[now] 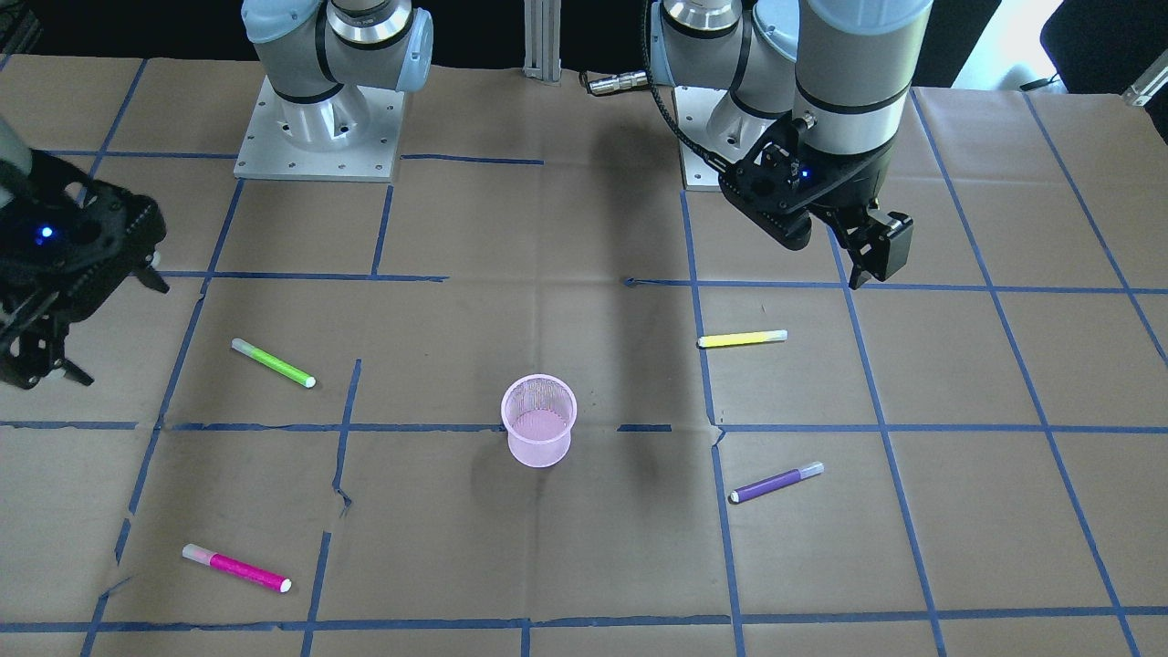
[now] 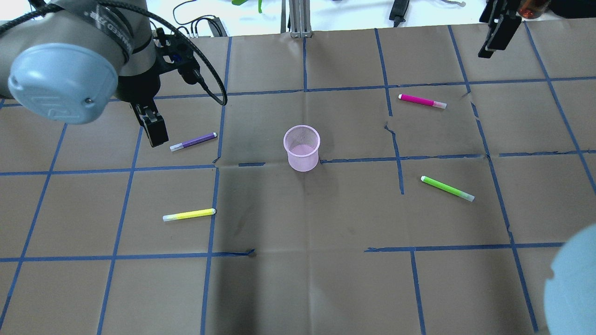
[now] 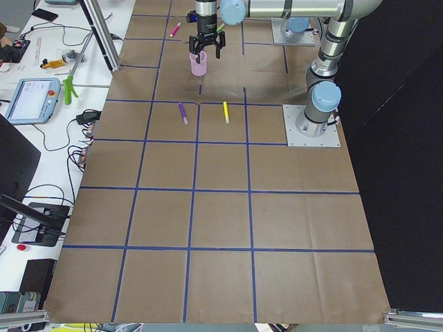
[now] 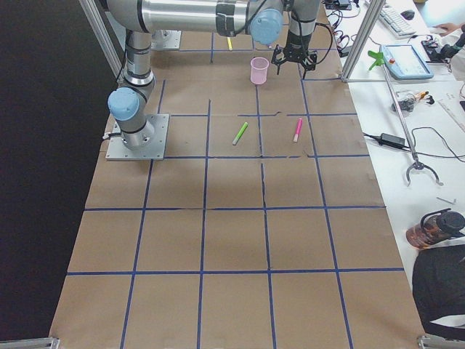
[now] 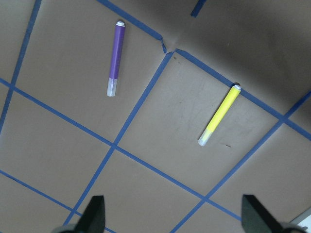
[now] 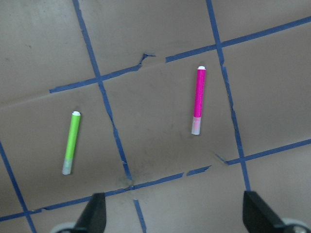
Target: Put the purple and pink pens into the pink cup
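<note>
The pink mesh cup [image 2: 302,148] stands upright mid-table, also in the front view [image 1: 538,420]. The purple pen [image 2: 193,141] lies left of it, also in the left wrist view [image 5: 115,58]. My left gripper [image 2: 154,132] hovers open and empty high above the table; its fingertips [image 5: 96,213] are wide apart. The pink pen [image 2: 421,101] lies at the far right, also in the right wrist view [image 6: 198,99]. My right gripper [image 2: 496,35] is open and empty, high above the right part of the table.
A yellow pen [image 2: 189,214] lies near-left of the cup and a green pen [image 2: 447,188] near-right. Blue tape lines [image 2: 305,88] grid the brown paper table cover. The arm bases [image 1: 319,128] are bolted at the robot's side.
</note>
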You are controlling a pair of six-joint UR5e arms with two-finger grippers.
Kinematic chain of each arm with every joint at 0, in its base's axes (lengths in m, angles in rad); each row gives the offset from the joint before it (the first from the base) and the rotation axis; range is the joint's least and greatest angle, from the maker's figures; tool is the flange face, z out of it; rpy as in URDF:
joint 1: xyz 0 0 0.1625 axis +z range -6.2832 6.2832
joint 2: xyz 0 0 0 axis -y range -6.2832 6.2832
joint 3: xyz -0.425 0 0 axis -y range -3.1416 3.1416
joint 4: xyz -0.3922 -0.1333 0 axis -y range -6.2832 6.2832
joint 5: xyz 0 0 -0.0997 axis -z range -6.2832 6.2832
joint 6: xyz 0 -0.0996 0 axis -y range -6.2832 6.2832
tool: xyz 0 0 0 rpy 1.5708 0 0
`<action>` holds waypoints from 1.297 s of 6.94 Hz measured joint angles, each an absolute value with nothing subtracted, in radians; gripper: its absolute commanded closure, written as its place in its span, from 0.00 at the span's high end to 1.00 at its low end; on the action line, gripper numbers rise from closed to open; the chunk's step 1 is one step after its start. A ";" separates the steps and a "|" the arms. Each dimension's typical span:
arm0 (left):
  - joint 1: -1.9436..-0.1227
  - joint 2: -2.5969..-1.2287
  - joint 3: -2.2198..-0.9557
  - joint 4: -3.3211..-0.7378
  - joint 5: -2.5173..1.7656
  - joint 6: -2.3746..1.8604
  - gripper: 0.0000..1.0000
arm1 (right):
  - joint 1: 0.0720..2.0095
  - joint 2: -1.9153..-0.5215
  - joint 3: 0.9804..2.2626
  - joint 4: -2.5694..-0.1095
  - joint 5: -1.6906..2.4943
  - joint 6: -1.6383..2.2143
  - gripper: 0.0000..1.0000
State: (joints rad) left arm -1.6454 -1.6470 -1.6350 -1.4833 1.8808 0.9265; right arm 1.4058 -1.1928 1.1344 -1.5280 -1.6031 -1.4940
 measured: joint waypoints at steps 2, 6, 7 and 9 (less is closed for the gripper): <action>-1.645 -1.685 -1.694 -1.406 1.888 0.943 0.97 | 1.419 -1.078 1.031 -1.488 -1.663 -1.506 1.00; -1.645 -1.870 -1.643 -1.300 1.949 1.056 0.97 | 1.532 -0.922 1.035 -1.508 -1.900 -1.360 1.00; -1.651 -1.945 -1.591 -1.288 1.944 1.067 0.97 | 1.546 -0.875 1.033 -1.516 -1.941 -1.324 1.00; -1.675 -2.102 -1.476 -1.283 1.935 1.071 0.97 | 1.589 -0.803 1.035 -1.567 -2.002 -1.268 1.00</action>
State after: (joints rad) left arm -1.6754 -2.1017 -1.4757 -1.2827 1.9351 1.0713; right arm 1.5891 -0.8030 1.0354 -1.5674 -2.0023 -1.2676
